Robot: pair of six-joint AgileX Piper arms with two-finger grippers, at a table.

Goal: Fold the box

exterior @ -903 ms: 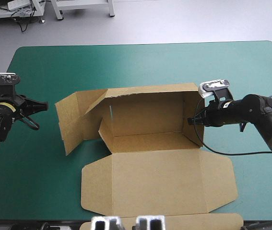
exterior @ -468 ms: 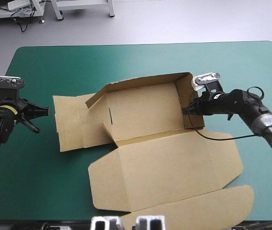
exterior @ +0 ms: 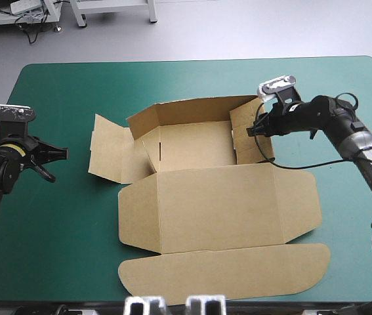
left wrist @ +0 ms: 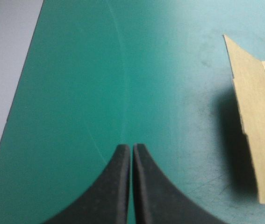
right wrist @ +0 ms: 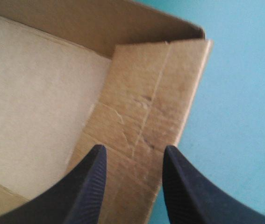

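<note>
Right gripper (exterior: 252,131): fingers a moderate gap apart, holding nothing. The tips are at the box's right wall (right wrist: 146,107), which shows between them in the wrist view.
Left gripper (left wrist: 132,147): fingers pressed together and empty, over bare teal-green cover, well apart from the left flap (exterior: 107,154).
Box (exterior: 192,147): middle of the bench (exterior: 74,85). Back wall (exterior: 192,110) and right wall are standing, the left flaps are splayed out half raised, and the lid (exterior: 218,203) lies flat toward the near edge.
Step in hand, my reading: squaring up the right wall and tucking it in.
Doing it well: straddle the wall's top edge, close on the board alone, and work along the score line rather than mid-panel. Keep the push low so the light tray does not skid.
Left side: probably needs the idle arm to brace it or raise those flaps, or the box may slide that way.
Risk: the panel shows scuffs, so a hard pinch could kink it off the crease.
</note>
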